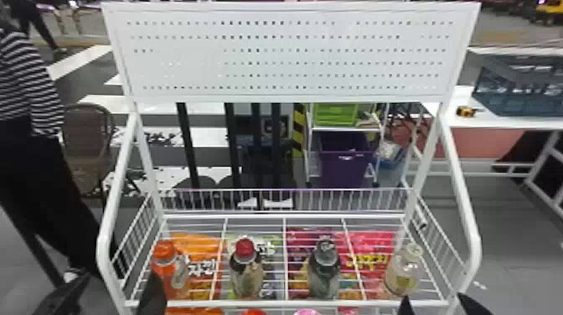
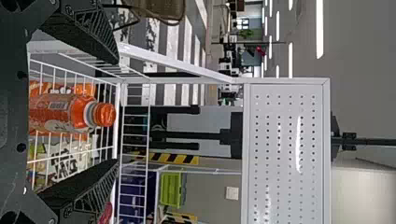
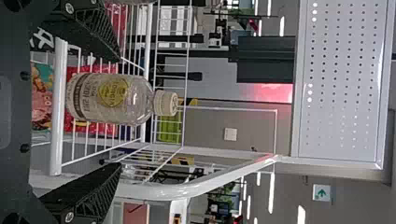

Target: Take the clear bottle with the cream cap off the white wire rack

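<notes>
Fingers spread on your right gripper (image 3: 119, 113), nothing between the pads, and the clear bottle (image 3: 112, 98) stands upright just beyond them, at the right-hand end of the shelf. Its cream cap (image 3: 166, 103) is on, and the white wire rack (image 1: 286, 303) has its front rail between you and the bottle's foot. You are at the approach: lined up roughly, not touching, with the grasp and the lift-out both to do

Your left gripper (image 2: 116, 112) also has its fingers apart, facing the orange bottle (image 2: 70, 112) at the other end; you have no call for it here, so leave it be

For the next move, ease the right hand forward over the front rail, with a slight shift to your left, since the bottle looks nearer the inner finger than the outer one. Go in level, get the body of the bottle well between the pads, then close gently; the plastic looks thin and may give under a hard squeeze. Watch the inner finger, which could nudge the bottle backward or tip it if you come in off centre. Once it is held, raise it straight until the foot clears the rail, and only then draw it back toward you
</notes>
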Robot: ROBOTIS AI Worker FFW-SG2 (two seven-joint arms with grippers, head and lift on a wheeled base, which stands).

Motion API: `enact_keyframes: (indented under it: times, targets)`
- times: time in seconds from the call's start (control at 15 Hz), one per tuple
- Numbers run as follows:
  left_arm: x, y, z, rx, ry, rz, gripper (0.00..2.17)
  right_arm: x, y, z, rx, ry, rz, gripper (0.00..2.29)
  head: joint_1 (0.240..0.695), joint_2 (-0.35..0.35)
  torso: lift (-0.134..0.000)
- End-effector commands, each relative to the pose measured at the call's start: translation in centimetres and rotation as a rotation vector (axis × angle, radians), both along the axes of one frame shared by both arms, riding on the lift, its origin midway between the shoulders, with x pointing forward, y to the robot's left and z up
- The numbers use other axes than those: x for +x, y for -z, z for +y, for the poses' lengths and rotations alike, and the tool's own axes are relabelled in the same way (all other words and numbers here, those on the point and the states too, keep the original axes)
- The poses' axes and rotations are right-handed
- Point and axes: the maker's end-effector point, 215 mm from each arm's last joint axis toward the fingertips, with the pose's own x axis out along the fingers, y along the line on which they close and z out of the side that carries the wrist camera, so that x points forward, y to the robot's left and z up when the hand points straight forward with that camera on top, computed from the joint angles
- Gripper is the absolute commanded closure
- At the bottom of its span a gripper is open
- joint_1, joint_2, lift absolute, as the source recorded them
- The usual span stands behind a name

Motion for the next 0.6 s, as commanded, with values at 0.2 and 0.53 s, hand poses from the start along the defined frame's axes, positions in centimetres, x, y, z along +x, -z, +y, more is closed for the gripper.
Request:
enact_keyframes:
  times: [0.2,0.53]
  targets:
    - [0.0,-0.3,-0.6,-0.001,0.026,-0.001,0.14,3.5,0.5,0.7,0.006,-0.009,-0.009,0.1,0.499,0.0,0.0]
    - [-0.2,-0.6,-1.2,0.002,0.049,-0.005,0.14,7.0,1.8,1.2,0.003,-0.018,0.028,0.1,0.499,0.0,0.0]
